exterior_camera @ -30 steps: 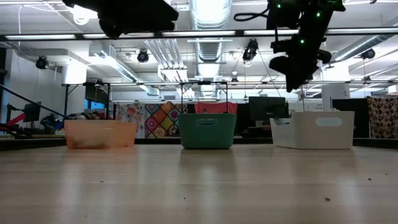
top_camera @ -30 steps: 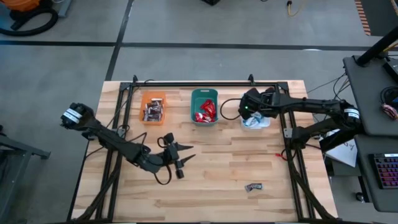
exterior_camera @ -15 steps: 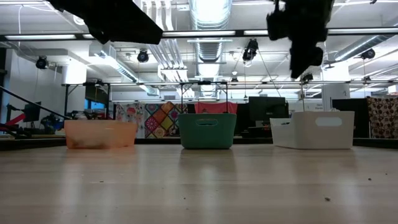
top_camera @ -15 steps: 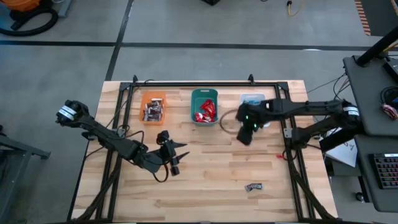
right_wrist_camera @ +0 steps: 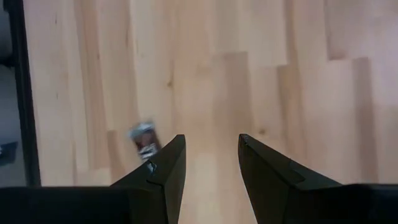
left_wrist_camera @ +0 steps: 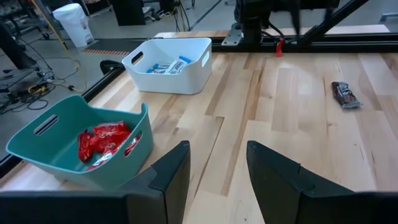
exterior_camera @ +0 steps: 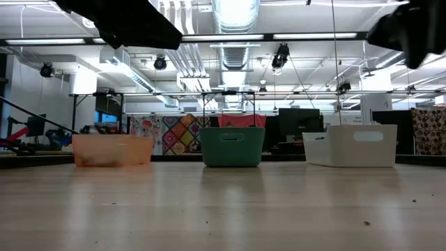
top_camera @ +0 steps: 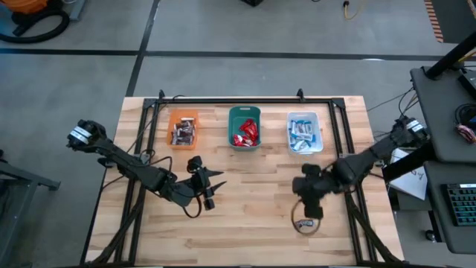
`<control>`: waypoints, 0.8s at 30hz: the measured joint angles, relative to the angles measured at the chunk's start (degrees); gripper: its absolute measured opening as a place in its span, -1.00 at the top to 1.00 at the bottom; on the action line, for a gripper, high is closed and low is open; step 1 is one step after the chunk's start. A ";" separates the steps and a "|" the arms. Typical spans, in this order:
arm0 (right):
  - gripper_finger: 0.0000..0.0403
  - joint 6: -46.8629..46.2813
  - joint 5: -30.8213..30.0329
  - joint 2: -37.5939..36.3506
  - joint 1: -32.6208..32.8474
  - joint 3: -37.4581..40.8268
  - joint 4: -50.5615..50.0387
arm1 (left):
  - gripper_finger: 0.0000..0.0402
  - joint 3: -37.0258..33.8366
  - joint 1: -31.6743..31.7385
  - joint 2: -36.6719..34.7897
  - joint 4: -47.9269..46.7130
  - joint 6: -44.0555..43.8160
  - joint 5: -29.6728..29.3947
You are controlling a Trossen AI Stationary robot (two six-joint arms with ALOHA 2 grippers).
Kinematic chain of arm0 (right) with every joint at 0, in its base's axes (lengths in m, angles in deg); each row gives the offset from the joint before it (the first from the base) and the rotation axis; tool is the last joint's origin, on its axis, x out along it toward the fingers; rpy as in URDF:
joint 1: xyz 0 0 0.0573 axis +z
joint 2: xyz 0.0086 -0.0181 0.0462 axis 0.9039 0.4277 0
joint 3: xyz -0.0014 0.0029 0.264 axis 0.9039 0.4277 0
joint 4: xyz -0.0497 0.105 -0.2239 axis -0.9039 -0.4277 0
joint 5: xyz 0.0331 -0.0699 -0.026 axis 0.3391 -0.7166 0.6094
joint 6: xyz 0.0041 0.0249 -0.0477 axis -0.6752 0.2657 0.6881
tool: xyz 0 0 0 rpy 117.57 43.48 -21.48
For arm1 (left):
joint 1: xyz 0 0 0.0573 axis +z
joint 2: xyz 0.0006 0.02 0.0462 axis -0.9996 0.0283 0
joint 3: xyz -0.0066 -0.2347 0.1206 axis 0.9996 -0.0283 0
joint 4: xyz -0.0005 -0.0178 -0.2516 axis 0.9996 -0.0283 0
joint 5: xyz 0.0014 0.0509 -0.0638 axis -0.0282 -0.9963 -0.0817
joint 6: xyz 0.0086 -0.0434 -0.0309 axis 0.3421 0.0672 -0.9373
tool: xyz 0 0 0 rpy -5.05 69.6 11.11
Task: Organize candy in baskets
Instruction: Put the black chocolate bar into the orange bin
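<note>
One dark silver-grey candy (right_wrist_camera: 144, 138) lies flat on the wood near the table's front right, also seen in the left wrist view (left_wrist_camera: 345, 94). My right gripper (right_wrist_camera: 211, 146) hovers open above the table beside it, pointing steeply down; the candy lies just outside one finger. My left gripper (left_wrist_camera: 217, 155) hangs open over the table's middle left (top_camera: 216, 188), pointing across toward the table's right side. The three baskets stand in a row at the far side: orange (top_camera: 183, 129) with dark candy, teal (top_camera: 245, 127) with red candy, whitish (top_camera: 304, 132) with blue-and-white candy.
A black metal frame (top_camera: 245, 100) runs along the table's far edge and down both sides. A cable loop (top_camera: 305, 225) hangs under the right arm near the loose candy. Bare wood lies between the baskets and the near edge.
My right gripper has swung from above the whitish basket toward the table's near edge, turning as it went, and now hangs over the loose dark candy. The whitish basket, hidden under the arm before, is now in plain view.
</note>
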 joint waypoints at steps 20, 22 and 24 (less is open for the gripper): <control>0.31 -17.12 9.71 20.37 13.98 0.04 7.63 | 0.29 0.00 0.02 0.00 2.32 -0.17 -0.02; 0.31 -17.55 9.66 21.61 14.03 0.04 8.65 | 0.29 0.00 0.02 0.00 2.34 -0.17 -0.03; 0.31 -18.54 9.30 23.12 14.00 0.04 8.32 | 0.29 0.00 0.02 0.00 2.36 -0.17 -0.03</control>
